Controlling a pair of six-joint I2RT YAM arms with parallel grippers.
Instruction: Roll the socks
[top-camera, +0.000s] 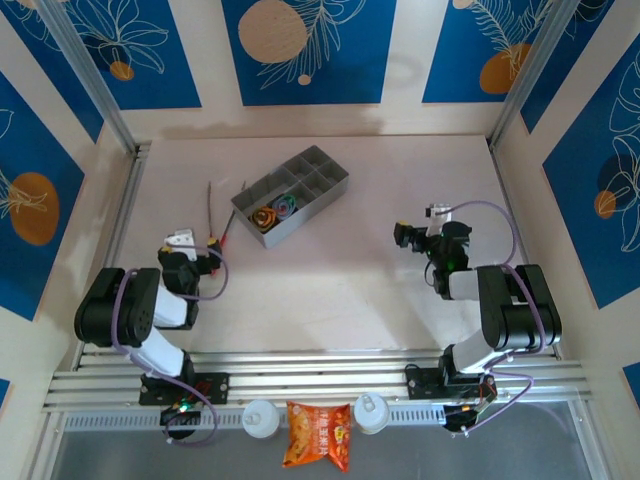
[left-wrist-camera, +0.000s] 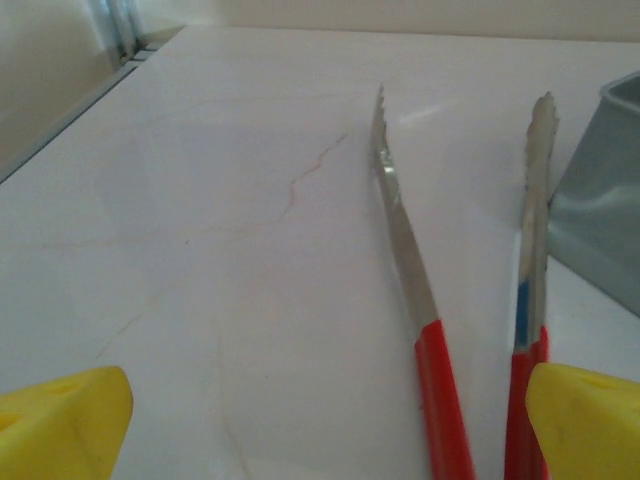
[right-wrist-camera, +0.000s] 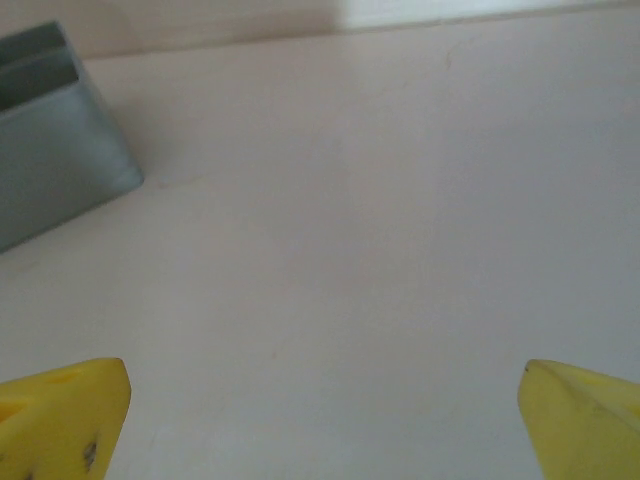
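Nesting in the grey tray (top-camera: 322, 170), both socks (top-camera: 274, 211); left fingers (left-wrist-camera: 60, 420), right fingers (right-wrist-camera: 585, 420) apart.

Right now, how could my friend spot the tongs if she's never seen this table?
Find the pale table, then the grey tray with compartments near its middle. Just left of the tray lie the tongs. Unlike the boxy tray, they are long and thin, with toothed metal arms and red handles.

Overhead; low wrist views toward tray (top-camera: 308, 215)
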